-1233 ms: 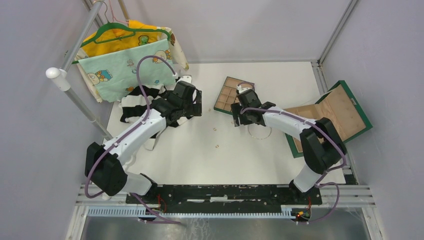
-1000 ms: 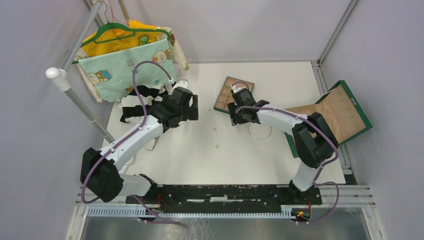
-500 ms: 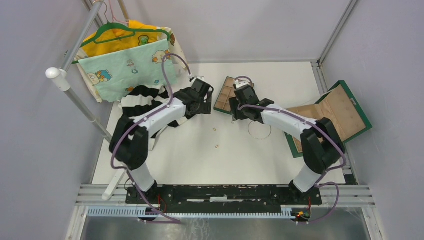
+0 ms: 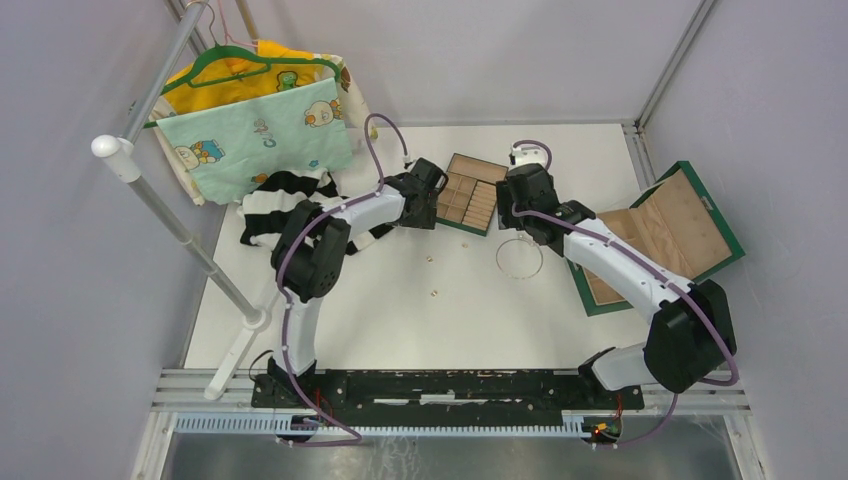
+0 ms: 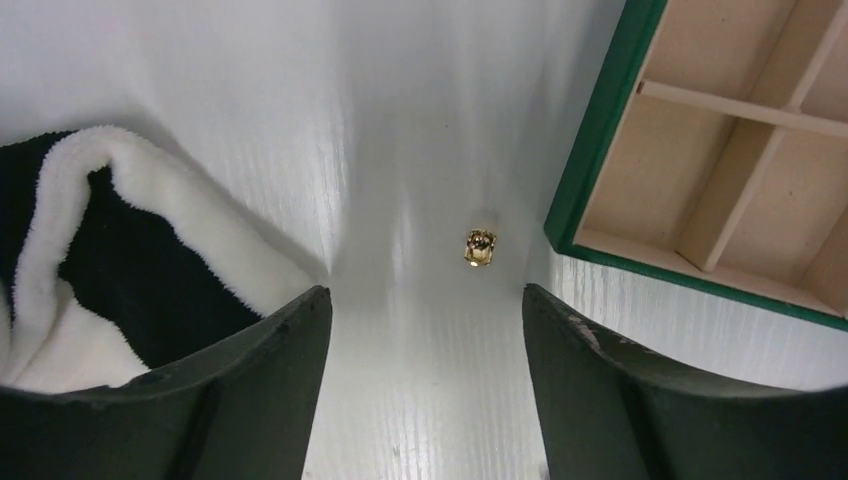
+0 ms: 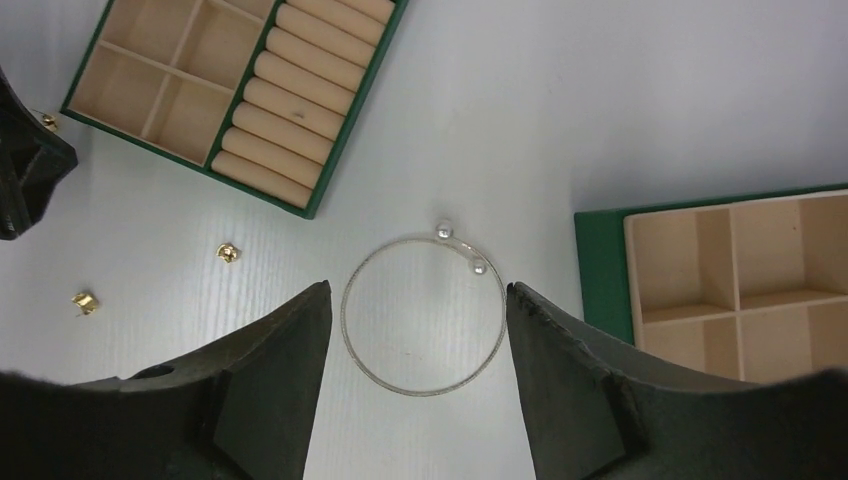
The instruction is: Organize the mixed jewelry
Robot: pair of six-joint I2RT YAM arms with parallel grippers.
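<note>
Closest to me, past the arm bases, two tiny gold pieces sit loose on the white table, one a bit farther back than the other and well apart from everything else. To their right the thin silver hoop lies flat, its two little ball ends pointing away from me.

Right gripper is up over the table just behind the hoop, fingers spread, nothing in them. From its wrist view the hoop shows in the gap between the fingers, not touched.

Left gripper is low at the left edge of the tan tray with the green rim. Its fingers are apart too and hold nothing. A third gold piece lies on the table just ahead of them, right beside the tray's rim but outside it.

Left of that gripper there's a black and white striped cloth bunched up. Off to the right an open green box with tan compartments sits at the table edge. Back left, kids' clothes hang on a rail.
</note>
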